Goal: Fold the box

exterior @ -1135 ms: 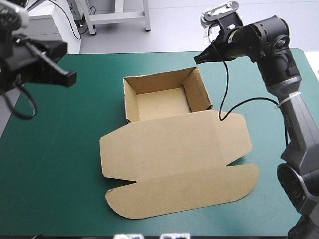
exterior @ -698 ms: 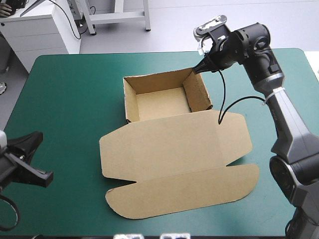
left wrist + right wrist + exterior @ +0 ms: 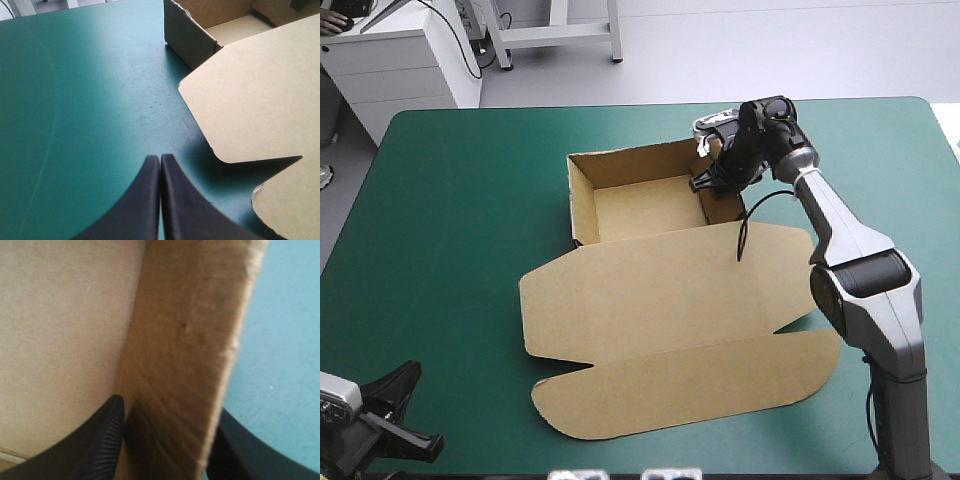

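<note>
- One brown cardboard box (image 3: 670, 290), a cut sheet, part-formed. It sits at the middle of the teal-green table cover (image 3: 450, 220), with an open four-walled tray toward the far side. The lid panel and its rounded front flap lie flat toward the near side.
- One right gripper (image 3: 706, 180), black fin fingers. It is down on the tray's right wall (image 3: 725, 203) and straddles it, part open, one finger inside the tray and one outside, the board between them.
- One left gripper (image 3: 160, 162), black fin fingers. They are pressed together to a point and hold nothing. It hangs low over bare cover by the table's near-left corner, apart from the lid's left corner.
- Step in hand, as we judge it: taking hold of the right wall to drag the whole box to the right.
- Handling note: we would squeeze along the wall's top fold and drag gently to the right. A rough drag may pop the tuck.
- Handling note: we would release straight upward, with the left gripper clear of the flat lid.
- Condition: we cannot tell whether the wall is fully seated.
</note>
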`<state>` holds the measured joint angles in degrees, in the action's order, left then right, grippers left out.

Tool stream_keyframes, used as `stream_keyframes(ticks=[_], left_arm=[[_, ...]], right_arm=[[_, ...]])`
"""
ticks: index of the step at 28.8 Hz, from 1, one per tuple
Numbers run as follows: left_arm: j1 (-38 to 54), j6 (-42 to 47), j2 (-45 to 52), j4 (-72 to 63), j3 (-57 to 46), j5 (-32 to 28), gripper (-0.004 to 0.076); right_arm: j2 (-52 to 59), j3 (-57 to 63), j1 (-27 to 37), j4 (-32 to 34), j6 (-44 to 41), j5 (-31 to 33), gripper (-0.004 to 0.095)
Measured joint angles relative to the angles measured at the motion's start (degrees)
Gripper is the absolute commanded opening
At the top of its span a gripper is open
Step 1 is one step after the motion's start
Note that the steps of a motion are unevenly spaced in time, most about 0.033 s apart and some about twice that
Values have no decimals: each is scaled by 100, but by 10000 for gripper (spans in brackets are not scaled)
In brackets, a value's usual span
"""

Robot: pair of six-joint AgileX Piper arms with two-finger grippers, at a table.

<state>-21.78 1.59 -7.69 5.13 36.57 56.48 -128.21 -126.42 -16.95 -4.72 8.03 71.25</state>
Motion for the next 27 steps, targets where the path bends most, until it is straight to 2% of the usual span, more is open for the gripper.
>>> stream_keyframes(ticks=[1,5,6,14,27], left_arm=[[0,7,80,41,-33,0,-8],[0,103,192,283,-191,31,-8],[0,149,192,326,-241,31,-8],[0,254,192,390,-364,25,-8],[0,277,192,390,-364,29,-8]], right_arm=[[-59,0,0,-42,0,0,356],[-108,7,0,26,-70,-5,31],[-108,7,0,96,-93,-5,-13],[-108,7,246,592,-232,-27,-20],[-108,7,2204,927,360,-24,-20]])
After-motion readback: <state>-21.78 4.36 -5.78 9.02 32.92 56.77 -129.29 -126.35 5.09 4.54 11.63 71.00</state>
